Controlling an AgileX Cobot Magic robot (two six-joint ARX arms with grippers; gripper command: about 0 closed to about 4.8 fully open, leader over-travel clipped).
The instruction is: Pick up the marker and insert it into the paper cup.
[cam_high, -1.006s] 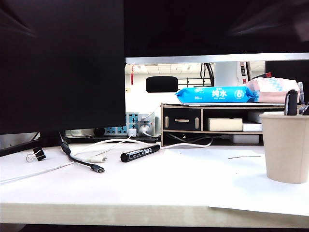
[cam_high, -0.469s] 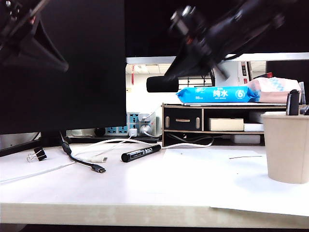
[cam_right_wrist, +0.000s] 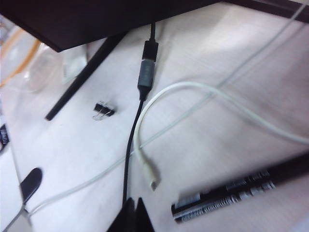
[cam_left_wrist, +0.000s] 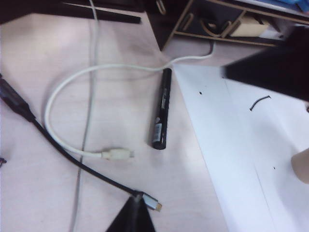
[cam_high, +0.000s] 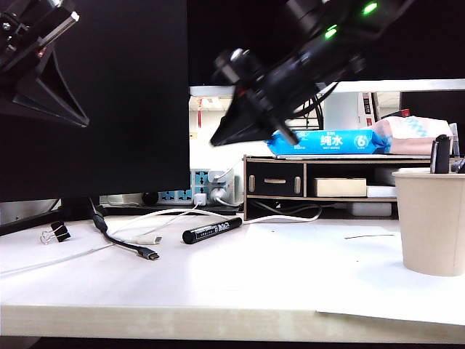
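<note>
Exterior view: the right gripper [cam_high: 218, 140], jaws clenched and empty, is hanging above the marker [cam_high: 211, 230] lying on the pale desk [cam_high: 240, 291], well apart from the paper cup [cam_high: 431, 222]. The left gripper [cam_high: 76, 116] is hovering high, shut and empty. Light and rigid, the marker looks easiest gripped mid-barrel, cables [cam_left_wrist: 72, 154] crowding nearby.

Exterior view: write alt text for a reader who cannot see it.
A black marker lies on the white table among loose cables, with the right hand shut in the air above it. The paper cup stands far right; the left hand hangs upper left.
</note>
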